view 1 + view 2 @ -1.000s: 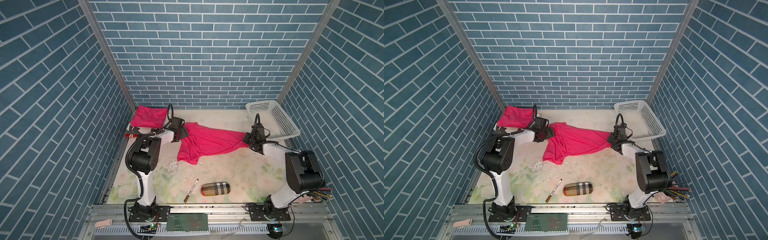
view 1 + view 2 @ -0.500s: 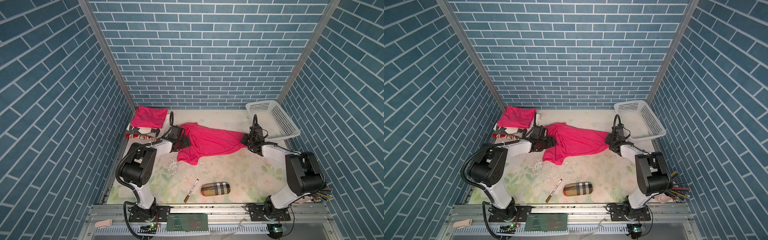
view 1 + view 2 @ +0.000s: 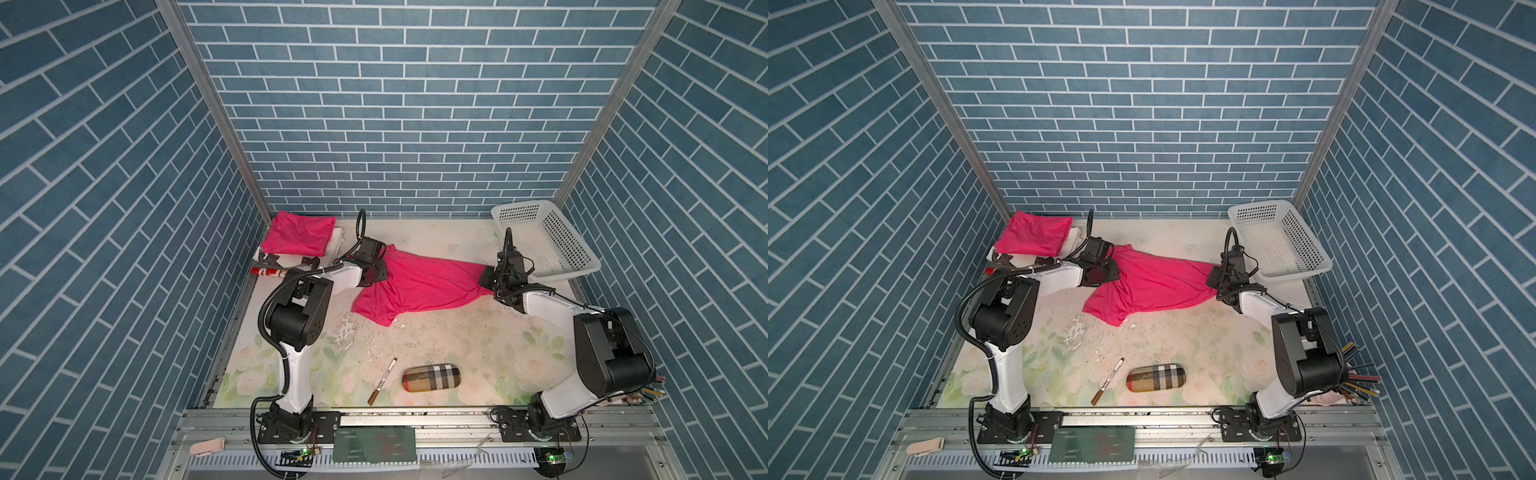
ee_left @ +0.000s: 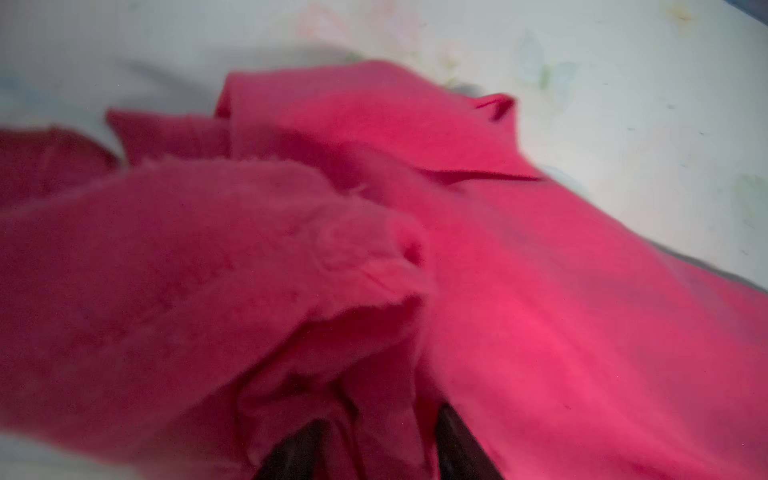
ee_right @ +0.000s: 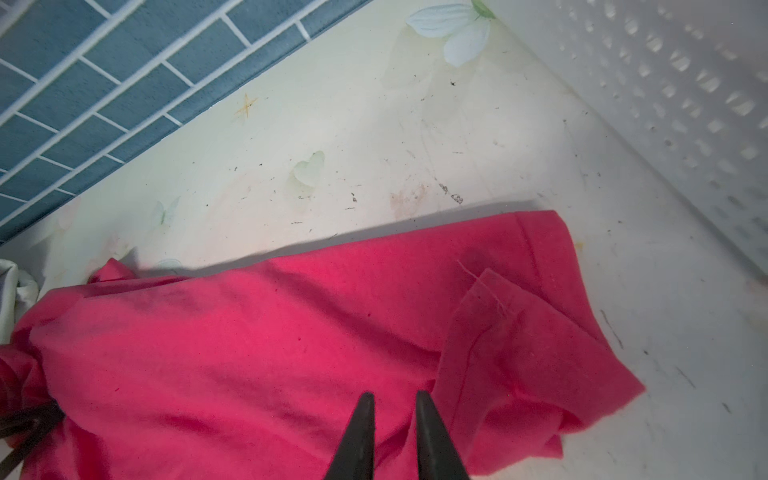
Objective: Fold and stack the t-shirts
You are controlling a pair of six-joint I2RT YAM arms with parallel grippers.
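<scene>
Left gripper [image 3: 383, 272] has shifted a little toward 3 o'clock since a second ago, from the very edge of the open shirt [image 3: 419, 286] into its bunched end. We see no change in the right arm, the folded shirt or the loose items. We take the table [image 3: 457, 345] as the dial in both top views, back wall at 12. The open shirt lies crumpled just to the 12 o'clock side of centre. It stretches as a band from 9 toward 3 o'clock between the two grippers, with one flap spilling toward 7 o'clock. In the left wrist view the left gripper's two dark fingers [image 4: 291, 453] stand some way apart with a fold of pink cloth bunched between them. That picture is blurred, and we cannot tell whether they pinch the cloth yet. Right gripper [image 3: 489, 283] sits at the shirt's 3 o'clock end, where the cloth tapers in to it. In the right wrist view its fingers [image 5: 359, 432] are nearly together, just above the cloth. The shirt's far edge there throws a strip of shadow on the table and appears lifted. The folded shirt [image 3: 299, 235] rests at 10 o'clock near the corner, close to the left arm and well apart from the right gripper. A white basket [image 3: 565, 272] stands at 2 o'clock, just beside the right gripper and apart from the open shirt. A plaid case [image 3: 432, 377] lies at 6 o'clock, with a pen [image 3: 382, 380] just beside it on its 9 o'clock side.
</scene>
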